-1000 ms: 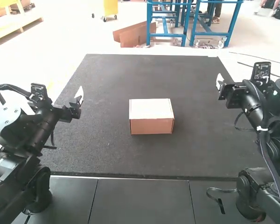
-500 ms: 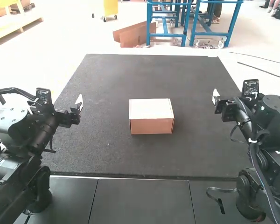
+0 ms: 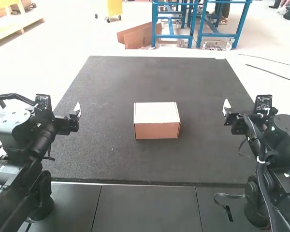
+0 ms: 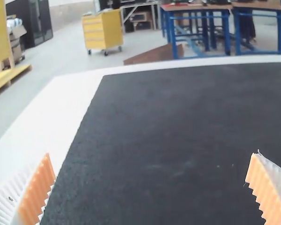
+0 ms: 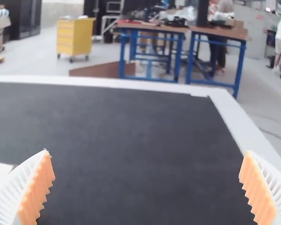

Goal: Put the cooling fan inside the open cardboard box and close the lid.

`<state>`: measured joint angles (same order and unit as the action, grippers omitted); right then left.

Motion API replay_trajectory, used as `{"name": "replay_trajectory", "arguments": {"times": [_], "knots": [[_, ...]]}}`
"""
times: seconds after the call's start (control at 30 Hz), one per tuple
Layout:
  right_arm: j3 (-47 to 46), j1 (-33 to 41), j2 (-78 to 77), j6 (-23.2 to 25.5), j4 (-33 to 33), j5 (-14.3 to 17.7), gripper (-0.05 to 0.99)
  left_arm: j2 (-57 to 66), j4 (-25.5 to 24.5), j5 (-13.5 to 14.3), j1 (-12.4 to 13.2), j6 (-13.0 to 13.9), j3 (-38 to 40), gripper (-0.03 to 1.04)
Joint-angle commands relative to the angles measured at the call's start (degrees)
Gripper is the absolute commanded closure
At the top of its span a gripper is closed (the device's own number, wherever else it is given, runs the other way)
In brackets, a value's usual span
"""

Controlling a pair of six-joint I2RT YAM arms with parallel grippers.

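**Shut box in the middle of the mat, both grippers gaping at the sides**

The cardboard box sits square on the black mat, about at its centre and a touch towards the near side. Its lid lies flat and shut, the pale top facing up and the brown front wall facing the arms. With the lid down, I cannot tell what is inside it. Nothing touches the box.

The left gripper hangs over the mat's left edge, well apart from the box and pointing ahead past it. From its own wrist camera the two white ribbed fingers with their orange pads stand far apart, with bare mat between them. That gripper is wide open and holds nothing.

The right gripper is much the same on the other side. It hovers over the right part of the mat, near its edge, well clear of the box and about level with it. Its orange pads are also spread wide, with bare black mat in the gap, so it too is open and empty.

The arms' dark bases stand at the near left and near right, off the mat.
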<state>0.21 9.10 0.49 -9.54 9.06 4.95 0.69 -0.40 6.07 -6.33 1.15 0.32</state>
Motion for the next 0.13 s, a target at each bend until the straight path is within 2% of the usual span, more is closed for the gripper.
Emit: {"name": "replay_trajectory", "arguments": {"times": [0.0, 0.1], "knots": [[-0.1, -1.0, -0.5, 0.9, -2.8, 0.2, 0.03, -0.8, -0.2, 0.4, 0.1, -0.7, -0.4, 0.04], [-0.1, -1.5, -0.5, 1.4, -7.0, 1.6, 0.03, -0.8, -0.4, 0.4, 0.1, -0.7, -0.4, 0.04]]}}
